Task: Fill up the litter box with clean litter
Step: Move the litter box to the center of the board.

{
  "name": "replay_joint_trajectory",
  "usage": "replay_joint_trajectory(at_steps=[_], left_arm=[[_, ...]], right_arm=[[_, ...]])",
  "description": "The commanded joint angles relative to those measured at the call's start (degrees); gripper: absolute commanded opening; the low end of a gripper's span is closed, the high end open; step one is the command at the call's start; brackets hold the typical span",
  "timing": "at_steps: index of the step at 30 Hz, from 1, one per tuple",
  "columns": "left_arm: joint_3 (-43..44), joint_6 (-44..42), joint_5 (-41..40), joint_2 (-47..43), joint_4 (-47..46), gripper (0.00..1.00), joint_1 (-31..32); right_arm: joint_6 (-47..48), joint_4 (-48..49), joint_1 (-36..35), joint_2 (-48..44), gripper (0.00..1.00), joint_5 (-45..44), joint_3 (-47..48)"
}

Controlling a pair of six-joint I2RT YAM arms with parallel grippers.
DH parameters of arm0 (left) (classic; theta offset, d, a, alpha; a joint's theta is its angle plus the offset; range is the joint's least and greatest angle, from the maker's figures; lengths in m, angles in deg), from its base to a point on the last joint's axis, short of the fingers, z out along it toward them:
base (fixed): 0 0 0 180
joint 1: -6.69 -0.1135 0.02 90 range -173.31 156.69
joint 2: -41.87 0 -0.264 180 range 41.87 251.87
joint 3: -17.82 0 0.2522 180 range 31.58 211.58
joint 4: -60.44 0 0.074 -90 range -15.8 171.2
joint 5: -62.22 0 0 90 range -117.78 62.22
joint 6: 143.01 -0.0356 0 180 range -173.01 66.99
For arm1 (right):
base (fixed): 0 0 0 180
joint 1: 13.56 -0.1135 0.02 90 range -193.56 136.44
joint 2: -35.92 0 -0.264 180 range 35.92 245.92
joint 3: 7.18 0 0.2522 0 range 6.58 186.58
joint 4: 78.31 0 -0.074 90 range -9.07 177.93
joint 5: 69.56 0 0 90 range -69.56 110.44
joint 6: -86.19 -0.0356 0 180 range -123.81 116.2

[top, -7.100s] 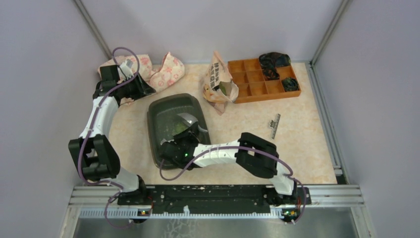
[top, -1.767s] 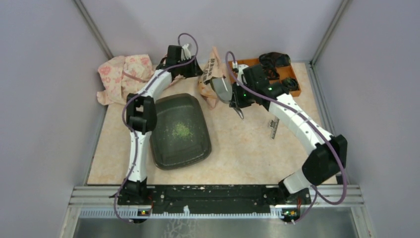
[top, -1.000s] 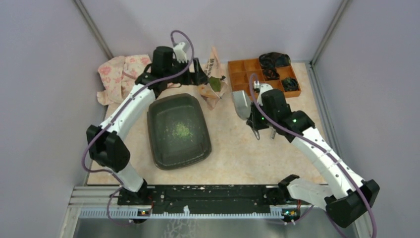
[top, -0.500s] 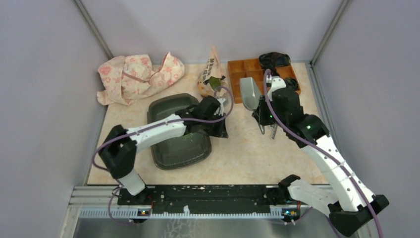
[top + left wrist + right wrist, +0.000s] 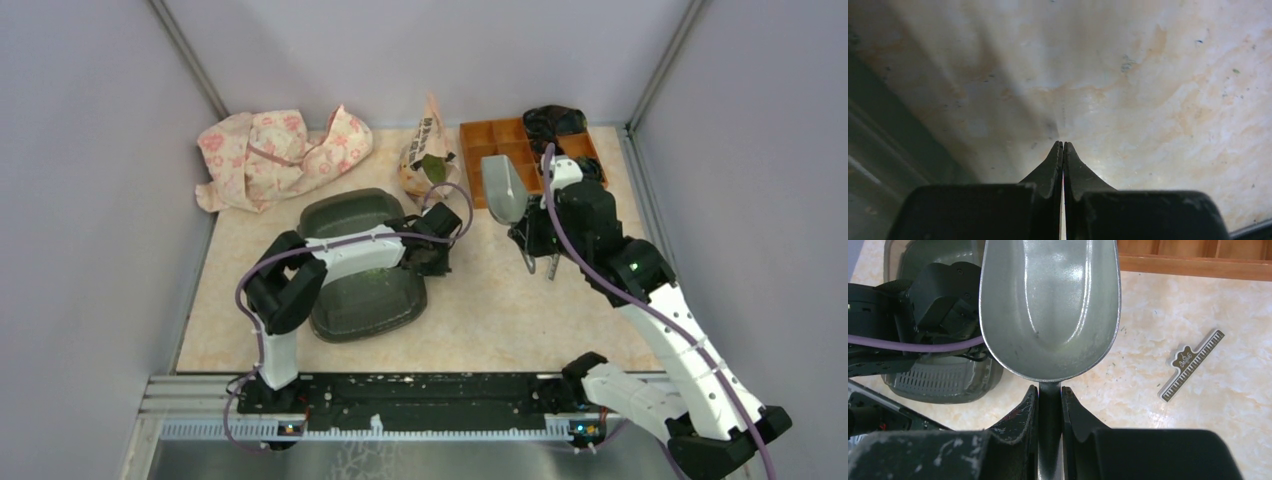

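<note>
My left claw [image 5: 1063,145] is shut tight, its tips pressed together with nothing between them. It hangs low over bare table [image 5: 1158,100], just off the right side of the box [image 5: 360,322]. A dark edge at the left of my left wrist view is probably that box's rim. My left arm [image 5: 350,255] lies folded across the middle of the box, so it covers a band of the floor.

My right claw [image 5: 1049,390] grips the scoop [image 5: 1048,305] by its handle, bowl forward and facing up. The bowl is empty and clean: no granules in it. It hovers over the table between the box and the organiser [image 5: 520,175], with the bag [image 5: 425,160] near, beyond the box's far corner. A small ruler-like clip [image 5: 1193,364] lies on the table to my right.

The box sits on the table in front of my left base, well short of the back wall. The part of its floor that I can see, nearest me, is dark, with a few green granules by my arm. Any other litter already in it would be under my arm, and I cannot make it out.

I judge the job far from done. The box is not nearly filled and the scoop carries nothing. What is left: take the scoop to the bag, load it, tip it into the box, and repeat. My left arm should clear the box first.
</note>
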Motion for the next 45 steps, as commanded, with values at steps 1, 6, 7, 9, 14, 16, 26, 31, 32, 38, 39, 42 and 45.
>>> replay_joint_trajectory(at_steps=[1,6,7,9,14,16,26,31,32,38,39,42,45], left_arm=[[-2.78,1.84,-4.54,-2.7,0.69,0.01,-1.8],[-5.87,1.67,-4.74,-4.35,-0.1,0.01,-3.58],[-6.45,1.61,-4.68,-4.74,-0.14,0.01,-3.93],[-7.95,1.55,-4.75,-5.67,-0.61,0.0,-4.55],[-9.64,0.87,-4.6,-6.99,-1.39,0.0,-7.11],[-9.91,0.36,-4.59,-7.54,-1.35,0.0,-8.27],[-9.09,-2.69,-3.72,-8.58,-2.92,0.0,-11.98],[-4.4,-4.18,-3.6,-6.21,-2.87,0.0,-12.03],[-3.4,-4.63,-4.0,-5.65,-2.87,0.0,-12.01],[2.75,-7.61,2.23,-4.41,-1.48,0.0,-11.76],[3.43,-7.94,3.29,-5.01,-1.15,0.03,-11.25],[5.85,-9.21,4.88,-7.68,0.7,0.23,-9.6],[10.28,-9.93,3.75,-9.17,3.2,0.45,-9.56]], right_arm=[[0.43,4.66,0.19,-0.82,0.0,1.64,0.57],[0.28,5.28,0.18,-0.45,0.0,2.31,0.15],[0.28,5.35,0.26,-0.39,0.0,3.07,0.11],[0.2,5.49,0.23,-0.36,0.0,3.33,-0.08],[0.01,5.68,0.21,-0.4,0.0,4.21,-0.5],[-0.06,5.73,0.21,-0.35,0.0,4.62,-0.69],[-0.4,6.18,0.18,-0.35,0.0,5.71,-1.31],[-0.43,6.76,0.19,-0.21,0.0,6.38,-2.13],[-0.43,6.78,0.18,-0.24,0.0,6.33,-2.26],[0.47,5.76,0.23,-0.39,0.0,5.21,-2.24],[0.63,5.56,0.19,-0.47,0.0,4.84,-2.24],[1.23,4.97,0.2,-0.68,0.0,4.24,-1.73],[1.9,3.83,0.25,-0.89,0.0,3.35,-0.77]])
